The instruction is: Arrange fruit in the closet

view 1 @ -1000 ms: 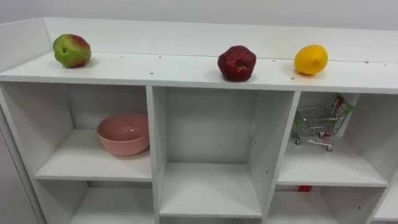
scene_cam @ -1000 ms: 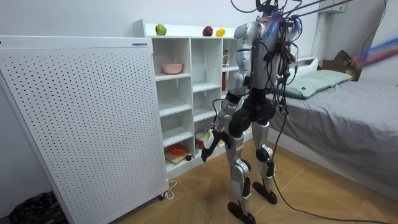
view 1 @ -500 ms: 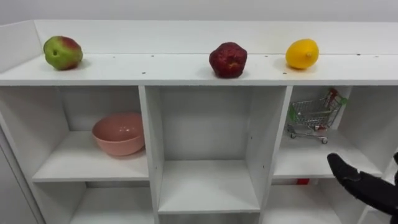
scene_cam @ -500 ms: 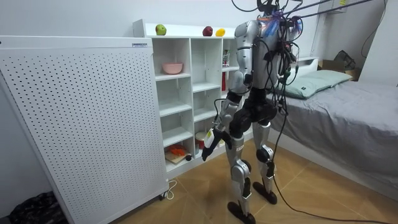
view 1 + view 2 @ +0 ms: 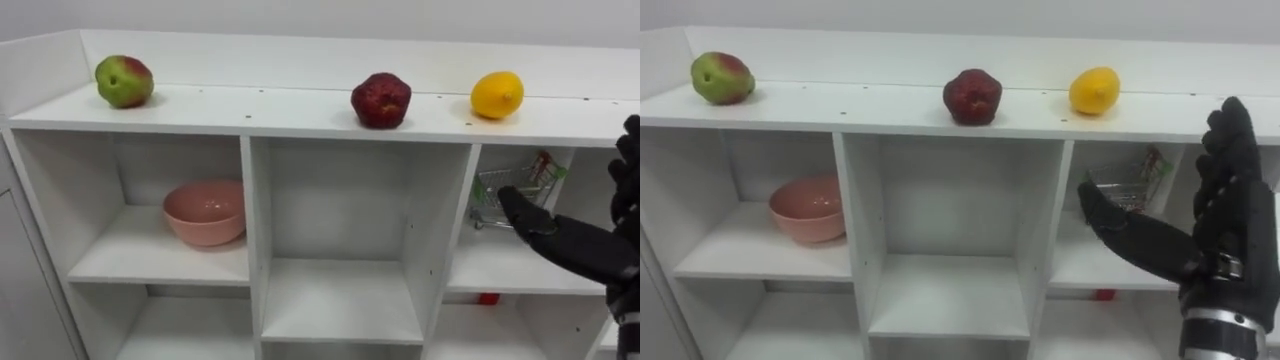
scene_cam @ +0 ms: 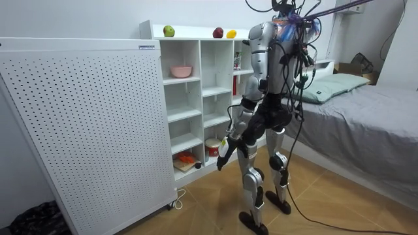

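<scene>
Left eye view: you have three fruits on the closet's (image 5: pixel 250 108) top board, well apart. The apple (image 5: pixel 124 81) is near the left end, the red fruit (image 5: pixel 381 100) at the middle and the lemon (image 5: pixel 497 95) toward the right end. A bowl (image 5: pixel 205 212) sits in the upper left compartment and a toy cart (image 5: pixel 492 195) in the upper right one. The right hand (image 5: pixel 592 250) is up before the right compartment, holding nothing.

Room view: the robot stands upright facing the closet, with a bed (image 6: pixel 366 117) to its right. The left hand (image 6: pixel 223 147) hangs by the thigh; open or closed, you cannot tell.

Right eye view: the right hand's fingers (image 5: pixel 1230 140) are straight and point up, with the thumb spread toward the cart.
</scene>
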Tool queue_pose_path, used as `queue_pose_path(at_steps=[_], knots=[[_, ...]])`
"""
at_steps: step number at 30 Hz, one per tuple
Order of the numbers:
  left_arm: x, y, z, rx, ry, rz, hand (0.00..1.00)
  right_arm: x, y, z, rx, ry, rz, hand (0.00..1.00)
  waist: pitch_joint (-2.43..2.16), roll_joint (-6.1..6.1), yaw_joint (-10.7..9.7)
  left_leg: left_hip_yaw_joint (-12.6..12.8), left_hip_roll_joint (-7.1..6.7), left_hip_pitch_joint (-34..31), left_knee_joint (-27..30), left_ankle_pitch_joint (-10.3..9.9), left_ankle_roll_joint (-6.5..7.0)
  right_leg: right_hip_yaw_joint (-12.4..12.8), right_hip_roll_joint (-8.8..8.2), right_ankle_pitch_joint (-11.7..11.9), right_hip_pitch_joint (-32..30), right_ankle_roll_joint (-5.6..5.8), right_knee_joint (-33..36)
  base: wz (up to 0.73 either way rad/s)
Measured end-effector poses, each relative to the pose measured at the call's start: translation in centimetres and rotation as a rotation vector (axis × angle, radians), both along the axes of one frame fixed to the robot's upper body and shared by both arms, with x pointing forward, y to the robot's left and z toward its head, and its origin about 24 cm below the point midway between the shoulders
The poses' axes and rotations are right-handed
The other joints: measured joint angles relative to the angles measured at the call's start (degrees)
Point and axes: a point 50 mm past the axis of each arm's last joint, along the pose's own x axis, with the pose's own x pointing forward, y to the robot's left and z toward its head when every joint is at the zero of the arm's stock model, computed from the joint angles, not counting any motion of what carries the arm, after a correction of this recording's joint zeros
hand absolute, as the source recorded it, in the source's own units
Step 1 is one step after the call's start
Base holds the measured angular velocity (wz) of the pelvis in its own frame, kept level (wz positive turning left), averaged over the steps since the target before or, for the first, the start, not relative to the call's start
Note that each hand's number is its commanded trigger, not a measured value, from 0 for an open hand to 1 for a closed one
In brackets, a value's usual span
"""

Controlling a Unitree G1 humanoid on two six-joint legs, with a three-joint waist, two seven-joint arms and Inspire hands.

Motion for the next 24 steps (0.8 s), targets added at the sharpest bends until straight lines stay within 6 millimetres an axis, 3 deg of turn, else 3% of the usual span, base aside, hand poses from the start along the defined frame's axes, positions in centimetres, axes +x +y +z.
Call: queue_pose_path(at_steps=[8,14,20,24], knots=[[0.9,0.1,0.1,0.000,-0.006,-0.041,0.00,1.3,0.5,2.8,-0.070,-0.096,0.039,0.00,0.04,-0.69,1.2,-1.0,-0.02,0.0,-0.1,0.0,0.00,-1.2,-0.02,0.0,0.5,0.00,-0.3,0.06],[1.2,0.5,0.2,0.005,-0.006,-0.043,0.00,2.4,-0.1,3.3,-0.118,-0.080,0.023,0.00,0.56,-1.66,1.5,-1.2,-0.01,-0.4,0.0,0.1,-0.09,-1.8,-0.06,0.0,0.1,0.00,-0.2,0.00],[1.4,1.1,0.3,0.006,0.004,-0.051,0.00,4.4,0.1,5.1,-0.146,-0.092,0.048,0.00,0.37,-2.04,1.3,-1.7,-0.02,-0.8,0.2,0.1,-0.09,-1.7,-0.06,0.1,0.0,-0.10,-0.2,0.01],[2.3,1.2,0.4,0.012,-0.016,-0.056,0.00,5.3,0.1,5.9,-0.185,-0.085,0.073,0.00,0.38,-2.14,2.3,-2.5,-0.06,-1.0,0.2,0.1,-0.12,-2.4,-0.08,0.1,0.1,-0.10,-0.2,0.08]])
